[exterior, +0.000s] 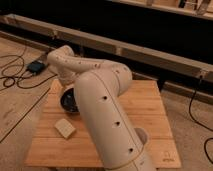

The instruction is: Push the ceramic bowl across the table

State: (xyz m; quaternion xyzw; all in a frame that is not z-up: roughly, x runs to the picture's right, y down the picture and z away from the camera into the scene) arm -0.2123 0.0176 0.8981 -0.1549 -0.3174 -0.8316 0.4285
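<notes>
The ceramic bowl (68, 102), dark and glossy, sits on the left part of the bamboo table (145, 107). The arm's thick white link hides the bowl's right side. My gripper (68, 85) hangs down from the white wrist just above the bowl's far rim, largely hidden by the arm. I cannot tell whether it touches the bowl.
A small tan block (65, 128) lies on the table just in front of the bowl. A dark logo (168, 159) marks the near right corner. Black cables (15, 75) and a small box (36, 66) lie on the floor at left. A long metal rail (150, 52) runs behind the table.
</notes>
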